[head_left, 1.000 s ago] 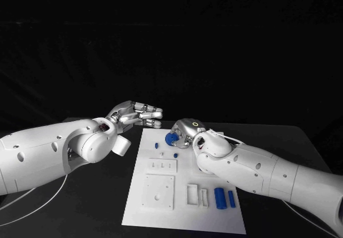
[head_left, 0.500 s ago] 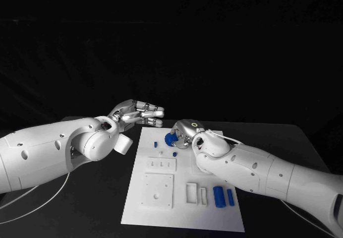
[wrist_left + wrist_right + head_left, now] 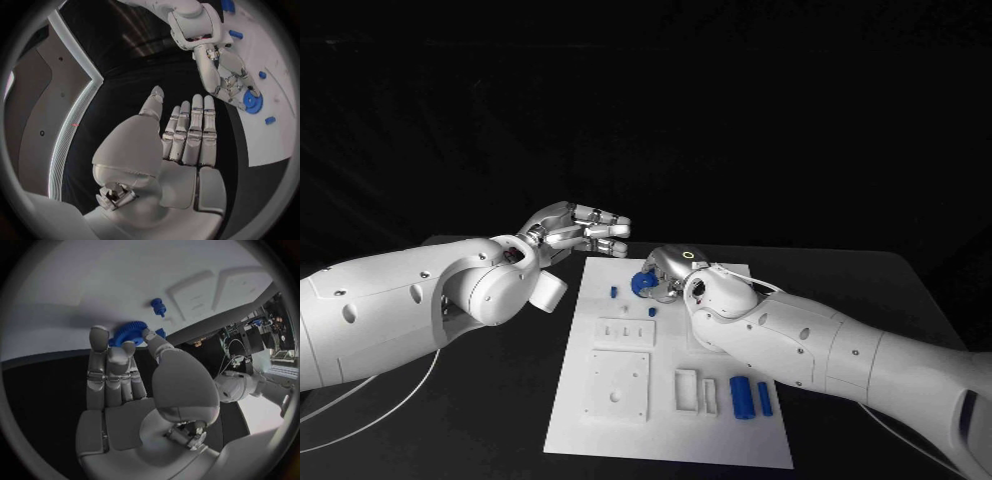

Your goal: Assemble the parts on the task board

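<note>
One gear in work, far end of task board (image 3: 668, 420).
Right hand (image 3: 678, 268) pinches blue gear (image 3: 645, 282); left hand (image 3: 577, 231) open, empty. Advice: lower squarely, twist lightly to seat.

Matt white task board (image 3: 603, 420) — glossy arms (image 3: 387, 300)

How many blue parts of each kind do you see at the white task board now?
gear: 1
small pegs: 3
long cylinders: 2
Total: 6
</note>
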